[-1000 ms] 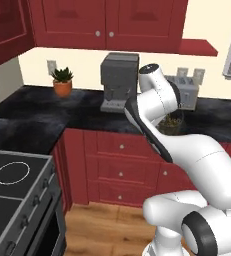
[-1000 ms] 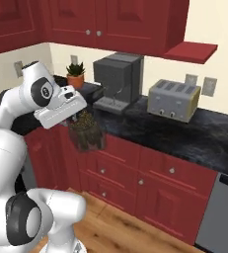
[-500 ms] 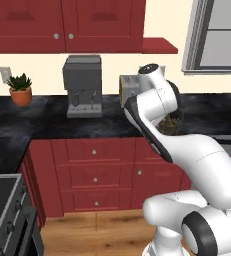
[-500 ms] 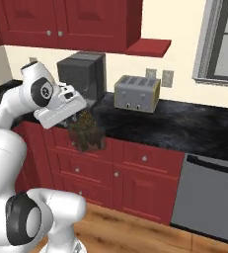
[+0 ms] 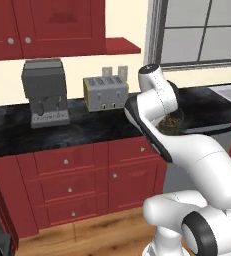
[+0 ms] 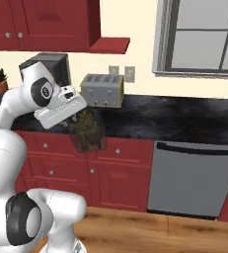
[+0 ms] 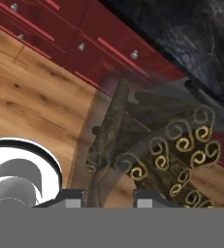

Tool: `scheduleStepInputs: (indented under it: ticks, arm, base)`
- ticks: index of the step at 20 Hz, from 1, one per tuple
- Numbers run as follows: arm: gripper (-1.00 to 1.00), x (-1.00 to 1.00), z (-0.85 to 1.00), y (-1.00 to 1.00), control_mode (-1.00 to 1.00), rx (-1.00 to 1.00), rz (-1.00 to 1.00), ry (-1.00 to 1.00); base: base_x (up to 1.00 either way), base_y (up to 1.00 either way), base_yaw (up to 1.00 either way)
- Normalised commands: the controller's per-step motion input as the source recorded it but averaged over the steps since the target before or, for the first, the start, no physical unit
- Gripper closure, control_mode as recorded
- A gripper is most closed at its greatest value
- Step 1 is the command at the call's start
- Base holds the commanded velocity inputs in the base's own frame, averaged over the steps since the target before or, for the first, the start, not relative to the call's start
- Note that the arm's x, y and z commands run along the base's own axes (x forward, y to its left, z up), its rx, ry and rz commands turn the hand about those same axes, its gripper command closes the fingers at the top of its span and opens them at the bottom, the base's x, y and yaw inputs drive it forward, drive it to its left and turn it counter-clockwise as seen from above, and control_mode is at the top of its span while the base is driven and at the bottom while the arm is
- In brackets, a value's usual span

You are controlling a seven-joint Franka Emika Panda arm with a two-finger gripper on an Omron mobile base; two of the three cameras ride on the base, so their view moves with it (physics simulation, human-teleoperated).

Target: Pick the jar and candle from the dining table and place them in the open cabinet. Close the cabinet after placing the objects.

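Carrying the glass jar (image 6: 88, 132) of dark olive-brown sticks, the gripper (image 6: 78, 118) hangs in front of a run of red base drawers, its two fingers clamped on the jar, which is lifted clear of any surface. In the hand view the jar (image 7: 152, 150) sits directly ahead of the fingertips (image 7: 145, 198), its curled stick ends facing the camera, with wooden floor and red drawer fronts beyond it. In the left base view the jar (image 5: 169, 122) peeks out just past the wrist. A silver toaster (image 6: 102, 90) and a grey coffee machine (image 5: 44, 92) stand on the black counter behind the tool; a dishwasher (image 6: 192, 178) sits off to one side beneath a window (image 6: 204, 37). Red wall cabinets (image 5: 47, 25) hang above, their doors shut here; an open one cannot be made out. By this evidence the job is at an early stage: the jar is in transit, not yet shelved, and the candle, the second trip and the closing of the door all appear to remain.
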Motion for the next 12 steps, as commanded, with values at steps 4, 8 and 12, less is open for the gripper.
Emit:
scheduleStepInputs:
  ticks: [4, 8, 12]
  arm:
    - [1.00, 0.00, 0.00, 0.00, 1.00, 0.00, 0.00, 0.00]
    - [1.00, 0.00, 0.00, 0.00, 1.00, 0.00, 0.00, 0.00]
    - [1.00, 0.00, 0.00, 0.00, 1.00, 0.00, 0.00, 0.00]
  base:
    - [0.12, -0.28, -0.36]
    - [0.14, -0.31, -0.35]
    - [0.16, -0.36, -0.35]
